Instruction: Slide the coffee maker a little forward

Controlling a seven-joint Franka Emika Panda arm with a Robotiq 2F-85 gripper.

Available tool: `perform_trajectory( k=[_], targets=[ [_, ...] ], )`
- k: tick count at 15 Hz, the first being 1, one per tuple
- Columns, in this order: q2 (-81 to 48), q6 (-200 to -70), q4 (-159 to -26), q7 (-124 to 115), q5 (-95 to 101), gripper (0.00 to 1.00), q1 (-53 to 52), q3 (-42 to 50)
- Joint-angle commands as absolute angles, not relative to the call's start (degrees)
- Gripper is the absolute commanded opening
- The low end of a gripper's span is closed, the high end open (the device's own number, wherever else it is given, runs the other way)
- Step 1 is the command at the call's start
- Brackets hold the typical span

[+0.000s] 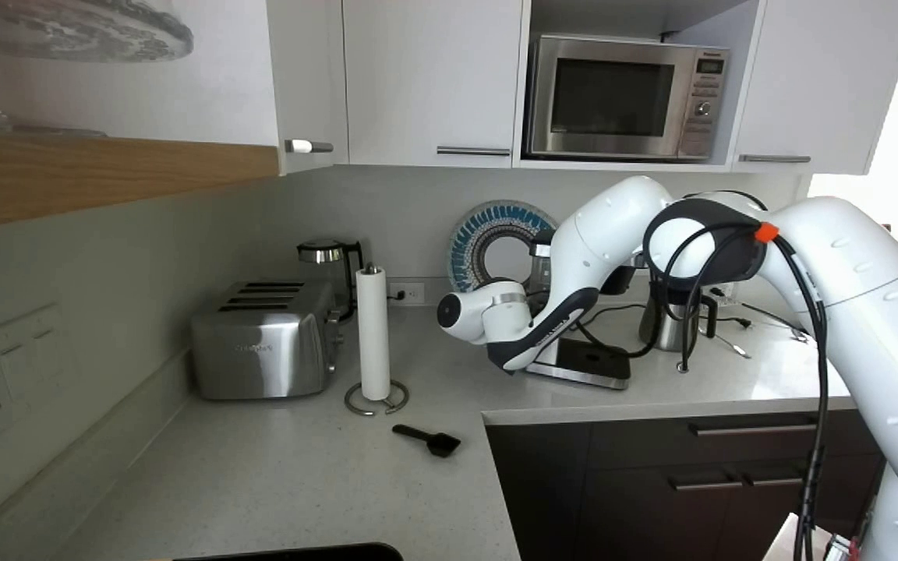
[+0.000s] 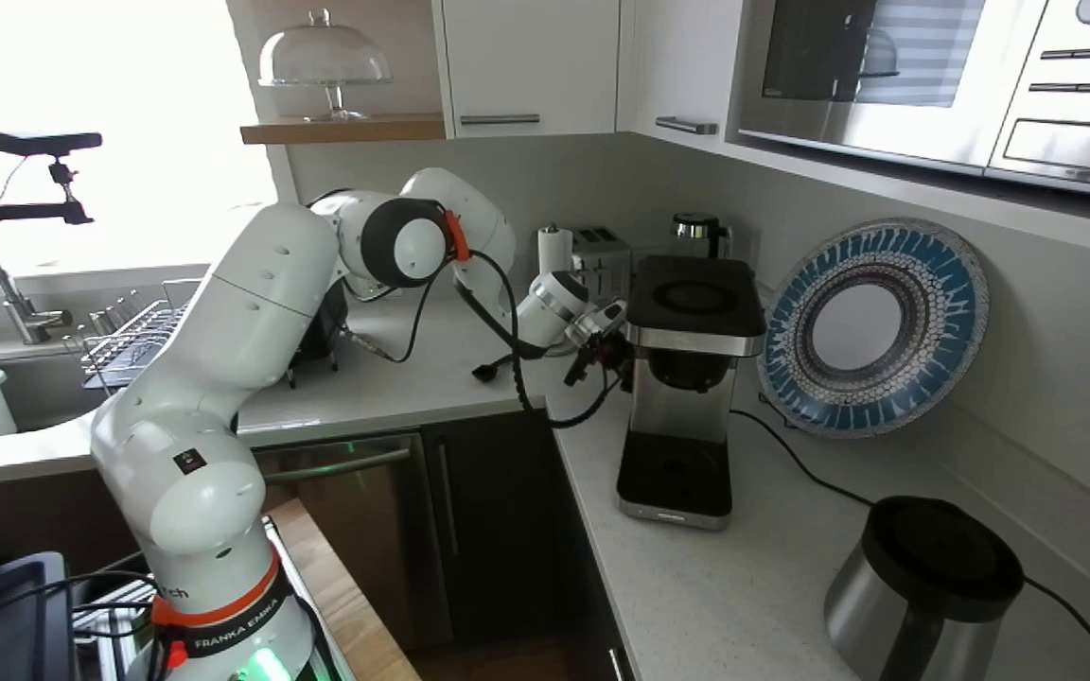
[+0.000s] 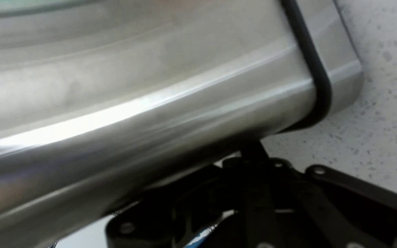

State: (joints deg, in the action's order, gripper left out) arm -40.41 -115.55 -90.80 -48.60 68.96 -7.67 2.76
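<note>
The coffee maker (image 2: pixel 696 322) stands upright on the counter, with a dark top, a silver band and a flat black base. In an exterior view its base (image 1: pixel 591 360) shows, while the arm hides much of its upper part. Its shiny metal body (image 3: pixel 143 103) fills the upper left of the wrist view, with a black band near the counter. My gripper (image 2: pixel 617 354) is at the machine's rear side. In the wrist view the fingers (image 3: pixel 254 151) look closed together, holding nothing. Their tips run under the metal body's edge; whether they touch it is hard to tell.
A patterned plate (image 2: pixel 966 326) leans on the wall beside the machine. A metal jug (image 2: pixel 923 586) stands in front of it. The toaster (image 1: pixel 262 351), paper-towel roll (image 1: pixel 374 335) and black scoop (image 1: pixel 441 444) are on the adjoining counter. A cord (image 2: pixel 810 468) runs along the wall.
</note>
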Motion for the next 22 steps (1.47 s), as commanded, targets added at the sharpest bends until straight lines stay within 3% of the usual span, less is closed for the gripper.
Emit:
perform_trajectory(
  k=[1,7,8,17,22],
  targets=[
    [-35.2,-111.0,-102.8,-52.8,65.2,0.00,-8.0,1.9],
    [-32.2,-110.6,-107.5,-56.6,65.6,0.00,-9.2,1.1],
    [-36.2,-115.1,-97.2,-52.5,69.2,0.00,-8.8,1.1],
    [-36.0,-115.2,-97.2,-52.7,69.5,0.00,-8.9,0.9],
    [-39.2,-111.3,-90.8,-47.4,68.8,0.00,-9.2,0.9]
  ],
)
